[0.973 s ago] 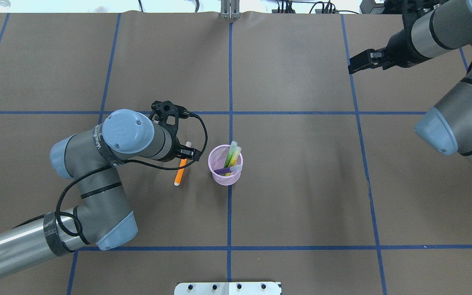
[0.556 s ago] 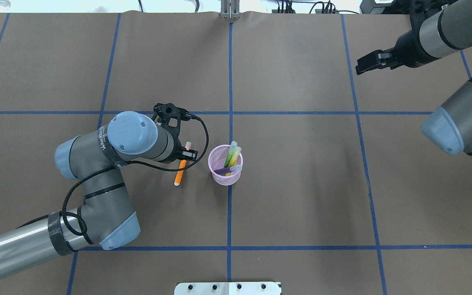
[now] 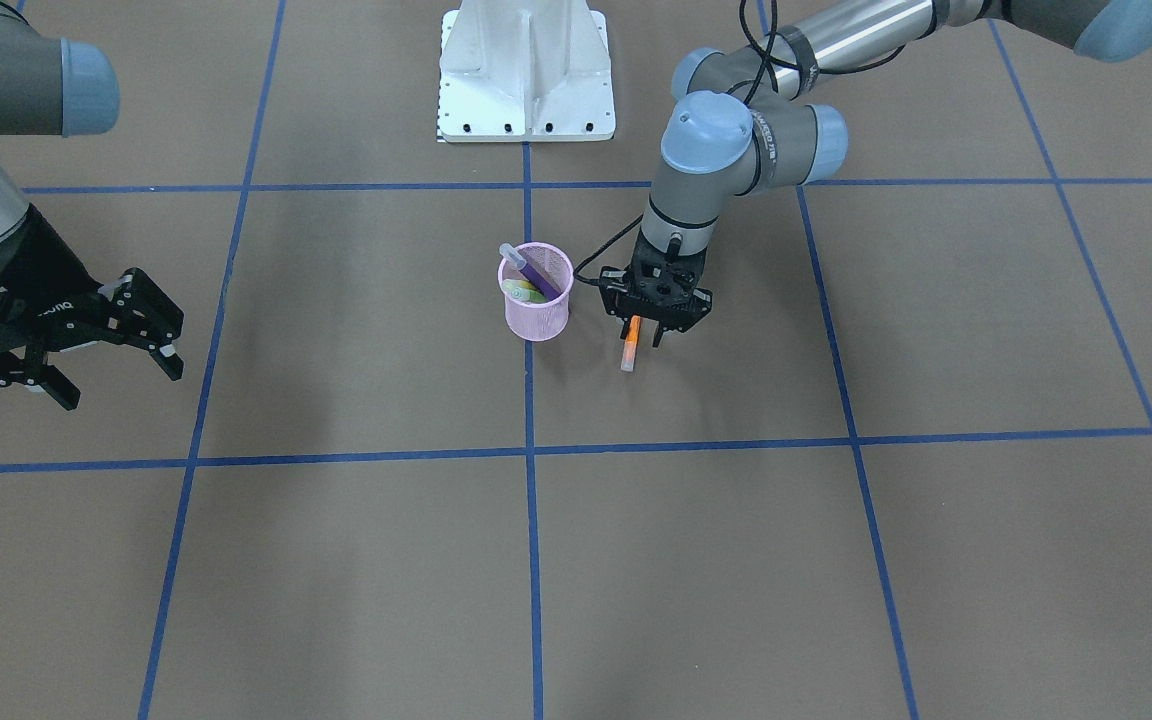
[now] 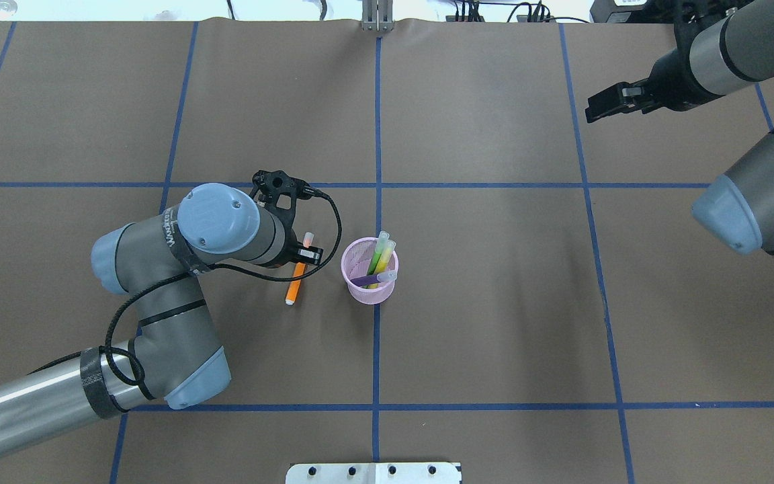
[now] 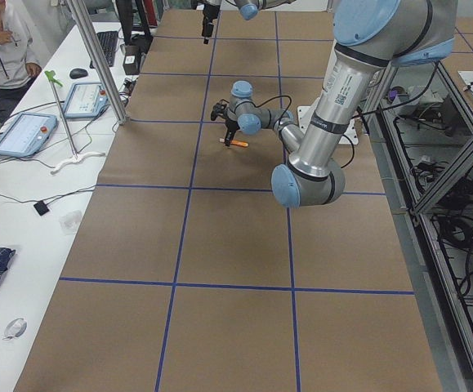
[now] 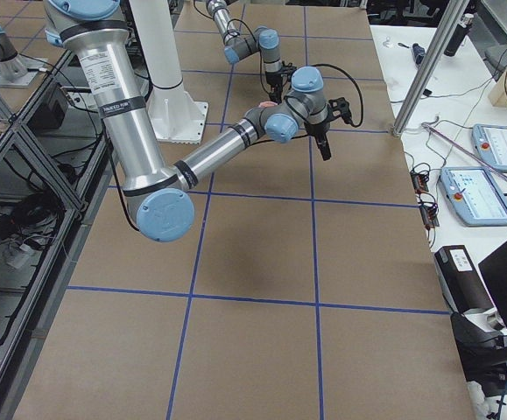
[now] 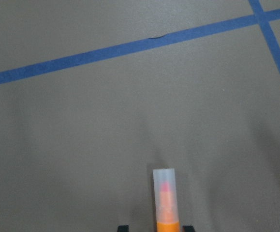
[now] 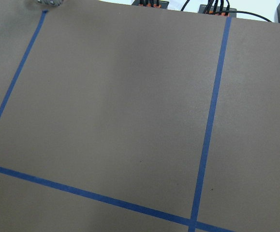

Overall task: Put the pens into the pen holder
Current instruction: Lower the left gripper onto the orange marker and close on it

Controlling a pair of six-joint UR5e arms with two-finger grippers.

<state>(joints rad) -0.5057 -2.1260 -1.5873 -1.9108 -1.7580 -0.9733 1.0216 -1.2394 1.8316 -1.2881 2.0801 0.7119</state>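
Note:
The orange pen lies flat on the table just left of the pink mesh pen holder, as seen in the top view. My left gripper is down over the pen's middle, open, one finger on each side. In the left wrist view the pen's clear cap sticks out between the fingertips. The holder contains the purple pen, the green pen and the yellow pen. My right gripper is open and empty, far off at the table's far right.
The table is brown paper with a grid of blue tape lines. The white robot base plate sits at the near edge in front of the holder. My left arm's elbow reaches over the near left part of the table.
My left arm has shifted slightly while its gripper stayed over the orange pen. My right gripper has drawn back a little to the right. The pens and holder have not moved.

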